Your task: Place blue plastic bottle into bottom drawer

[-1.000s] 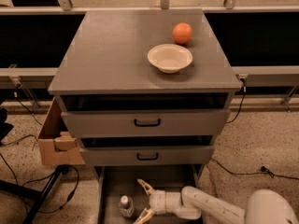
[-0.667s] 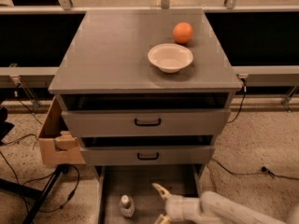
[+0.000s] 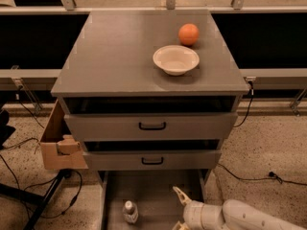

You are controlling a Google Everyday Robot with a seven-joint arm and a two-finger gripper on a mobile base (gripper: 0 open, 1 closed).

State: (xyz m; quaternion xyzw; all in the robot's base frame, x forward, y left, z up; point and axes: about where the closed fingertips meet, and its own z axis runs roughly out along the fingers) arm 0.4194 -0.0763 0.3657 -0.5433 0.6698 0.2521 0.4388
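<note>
Tool [image 3: 178, 210] has backed off from the bottle [image 3: 129, 212]; it's spread wide and empty. Bottle stands upright in the open bottom drawer [image 3: 153, 188], near the tool, not touching. I'd judge it light, thin-walled, tippy; if regrasping, pinch mid-body at the label.

orange [image 3: 189, 34] & bowl [image 3: 175, 59] atop cab [image 3: 115, 56]

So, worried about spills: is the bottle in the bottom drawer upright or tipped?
Upright: blue plastic bottle stands cap-up in the bottom drawer; open gripper sits apart, right of it.
</note>
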